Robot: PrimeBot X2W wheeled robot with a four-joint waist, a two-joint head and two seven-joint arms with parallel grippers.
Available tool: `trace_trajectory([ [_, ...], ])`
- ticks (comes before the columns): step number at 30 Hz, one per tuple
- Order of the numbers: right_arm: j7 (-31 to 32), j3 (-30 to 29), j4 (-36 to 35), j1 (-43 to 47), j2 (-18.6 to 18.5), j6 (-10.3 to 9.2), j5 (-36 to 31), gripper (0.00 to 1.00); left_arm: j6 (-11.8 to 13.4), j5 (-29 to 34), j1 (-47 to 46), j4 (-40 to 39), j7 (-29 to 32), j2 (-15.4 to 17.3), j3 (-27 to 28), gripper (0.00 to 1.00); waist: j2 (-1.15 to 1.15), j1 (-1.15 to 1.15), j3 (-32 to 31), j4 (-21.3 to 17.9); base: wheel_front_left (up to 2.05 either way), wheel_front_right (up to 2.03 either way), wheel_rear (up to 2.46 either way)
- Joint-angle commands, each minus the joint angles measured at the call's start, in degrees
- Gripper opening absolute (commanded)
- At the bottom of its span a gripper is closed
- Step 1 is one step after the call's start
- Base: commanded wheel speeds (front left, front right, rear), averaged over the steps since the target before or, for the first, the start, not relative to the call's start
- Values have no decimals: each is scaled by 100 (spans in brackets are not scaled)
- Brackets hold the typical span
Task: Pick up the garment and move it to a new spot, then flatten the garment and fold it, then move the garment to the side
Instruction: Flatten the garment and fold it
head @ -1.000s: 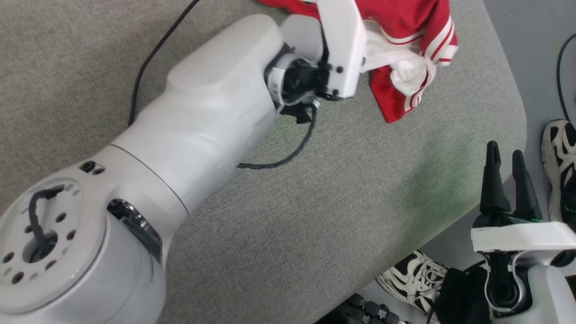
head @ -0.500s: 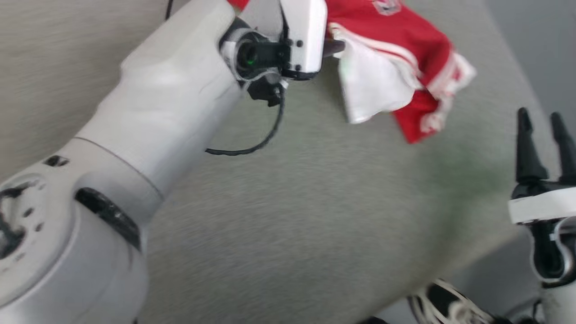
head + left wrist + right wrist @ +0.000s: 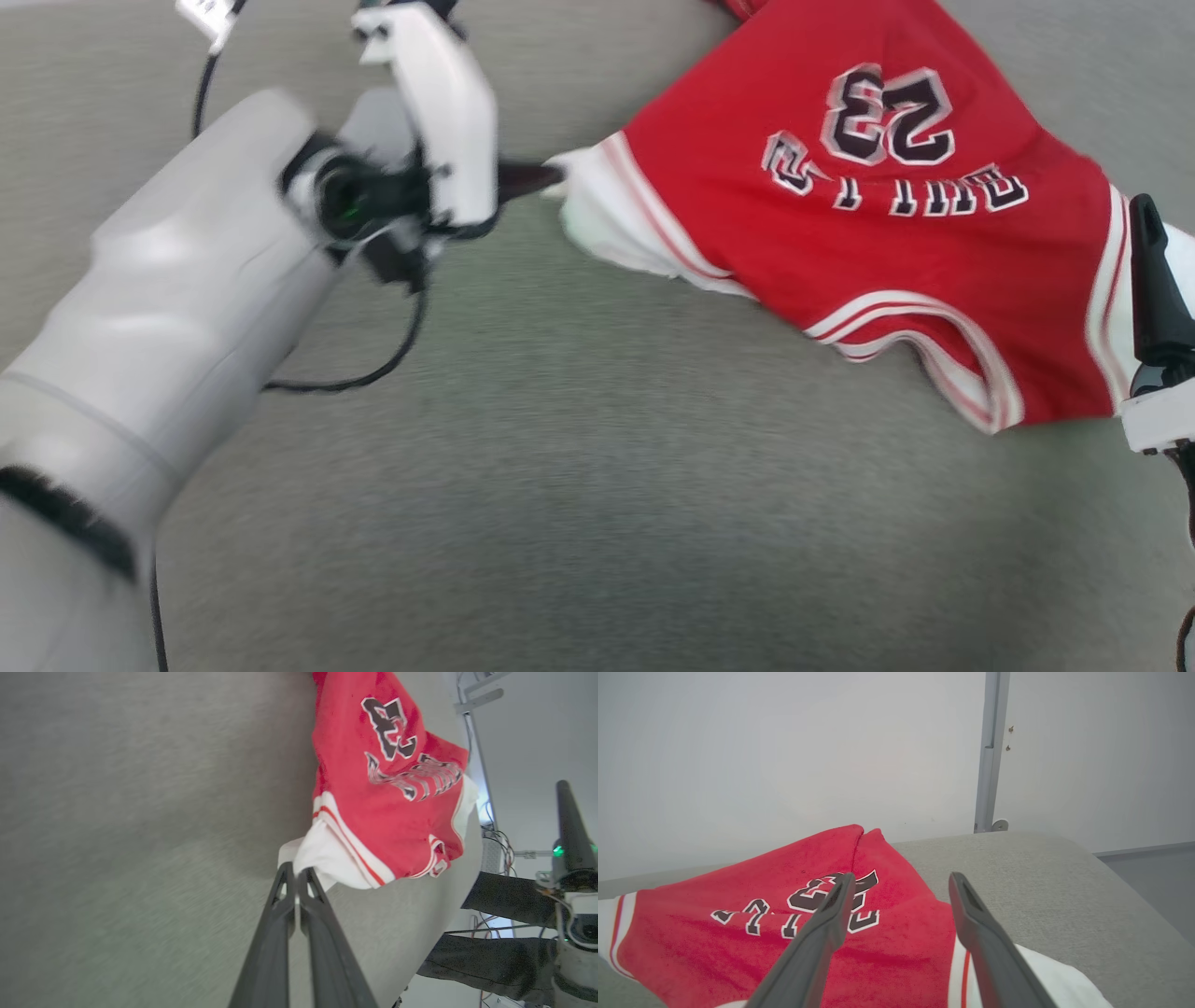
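Logging the layout from the biggest item down.

1. Grey cloth-covered table. It gives us a broad, flat bed, which is what the spreading and folding steps call for.

2. Garment. It sits on the far right part of the table with the red chest panel up and largely opened out. The black lettering reads upside down from the head, so we judge the collar end lies nearer the robot. Most of the cloth rests on the table. The left end looks raised, though blur in the head view keeps us from being sure how much.

3. Left forearm. It reaches diagonally across the table from the near left, with a dark cable looping below the wrist.

4. Right gripper. Its fingers stand wide apart with nothing between them. They are poised over the garment's right edge, where the red meets the other white sleeve. We judge it waits there to take that side, so both arms can stretch the cloth.

5. Left gripper. The fingers are pressed together on the edge of the white sleeve, just beyond its striped trim. Pinching at the sleeve's outer edge lets a sideways pull draw the whole panel taut instead of bunching it.

Judgement: we are in the flattening stage, and no fold has been made yet.
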Motion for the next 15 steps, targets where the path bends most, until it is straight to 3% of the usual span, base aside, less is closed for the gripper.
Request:
trace_trajectory([
  [1, 46, -23, -38, 75, -14, 1, -15, 100, -24, 72, 137, -2, 17, 85, -17, 0, 0, 0, -289, 506, 0, 0, 0],
  [8, 411, -52, -330, 195, 17, 1, -126, 100, -19, -74, 596, -314, 439, 1007, -40, 0, 0, 0, -423, 876, 0, 0, 0],
  [15, 596, -76, -510, 344, 65, 1, -139, 100, 68, 100, 633, -384, 652, 1792, -111, 0, 0, 0, -407, 866, 0, 0, 0],
])
